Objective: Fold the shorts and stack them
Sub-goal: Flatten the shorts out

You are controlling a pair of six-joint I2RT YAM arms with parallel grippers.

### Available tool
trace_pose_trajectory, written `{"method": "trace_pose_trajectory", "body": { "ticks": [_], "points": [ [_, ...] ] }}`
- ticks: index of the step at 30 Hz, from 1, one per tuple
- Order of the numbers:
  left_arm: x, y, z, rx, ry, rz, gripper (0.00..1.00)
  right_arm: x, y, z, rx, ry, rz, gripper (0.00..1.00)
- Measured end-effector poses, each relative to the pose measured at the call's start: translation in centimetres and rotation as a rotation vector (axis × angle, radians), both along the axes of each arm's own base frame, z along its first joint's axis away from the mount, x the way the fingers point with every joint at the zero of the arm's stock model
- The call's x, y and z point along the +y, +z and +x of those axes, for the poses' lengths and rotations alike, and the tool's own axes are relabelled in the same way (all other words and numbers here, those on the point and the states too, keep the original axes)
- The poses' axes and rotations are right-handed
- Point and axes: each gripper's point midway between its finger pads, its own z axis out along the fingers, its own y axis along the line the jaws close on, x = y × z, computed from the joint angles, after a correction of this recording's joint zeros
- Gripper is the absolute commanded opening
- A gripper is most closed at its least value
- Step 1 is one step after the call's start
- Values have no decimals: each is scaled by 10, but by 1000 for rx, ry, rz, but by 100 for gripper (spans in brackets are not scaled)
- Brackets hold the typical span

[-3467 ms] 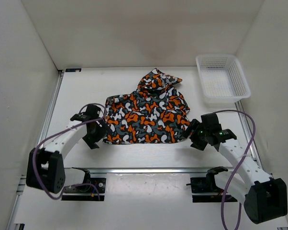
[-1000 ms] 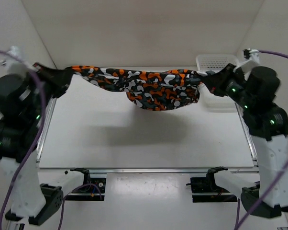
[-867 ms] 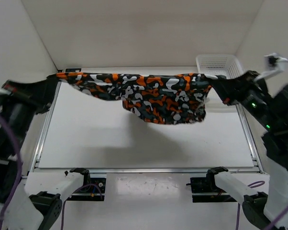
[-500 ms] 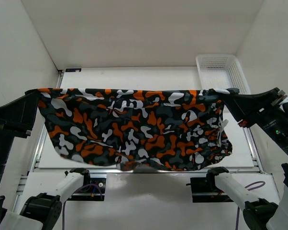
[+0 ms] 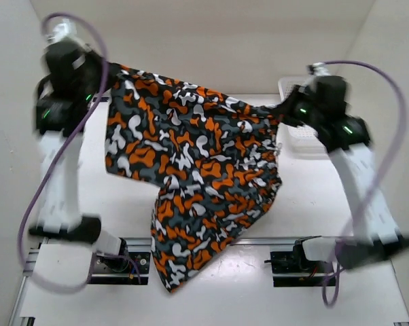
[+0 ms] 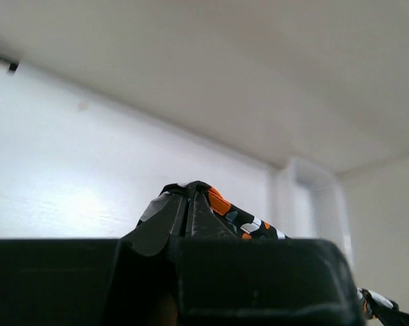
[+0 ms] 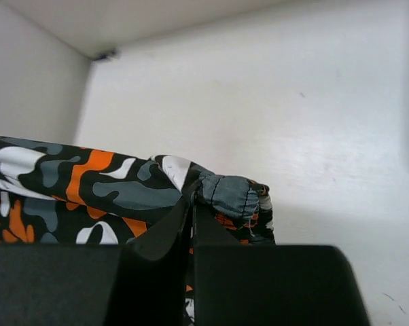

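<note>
The camouflage shorts (image 5: 191,170) hang in the air between both raised arms, spread wide, with a long lower corner drooping past the table's near edge. My left gripper (image 5: 109,68) is shut on the shorts' top left corner, high at the back left. My right gripper (image 5: 280,109) is shut on the opposite corner at the right, lower than the left one. In the left wrist view the pinched fabric (image 6: 221,204) pokes out above my left gripper (image 6: 189,190). In the right wrist view my right gripper (image 7: 192,193) clamps a bunched waistband fold (image 7: 228,193).
A white mesh basket (image 5: 306,139) sits at the back right of the table, partly behind the right arm. White walls close in the table (image 5: 123,204) on the left, back and right. An aluminium rail (image 5: 259,241) runs along the near edge.
Both arms have swung back from the camera toward the rear of the table with the shorts. The cloth now slopes down from left to right and its lower corner trails forward.
</note>
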Motion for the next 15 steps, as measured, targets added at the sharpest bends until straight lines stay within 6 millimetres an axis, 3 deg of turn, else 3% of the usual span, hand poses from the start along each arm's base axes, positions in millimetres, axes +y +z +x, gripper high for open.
{"method": "trace_pose_trajectory", "body": {
  "ticks": [4,7,10,11,13,15],
  "points": [
    [7,-119,122,289,28,27,10,16,-116,91,255,-24,-104,0],
    [14,-221,188,493,15,2,10,26,-206,142,424,-33,-167,0],
    [23,-310,229,645,14,-38,10,33,-274,188,523,-41,-212,0],
    [27,-329,236,677,16,-50,10,36,-289,201,537,-43,-217,0],
    [33,-358,248,715,21,-71,10,40,-307,226,538,-45,-215,0],
    [40,-370,256,725,24,-93,10,44,-312,246,520,-43,-201,0]
  ]
}}
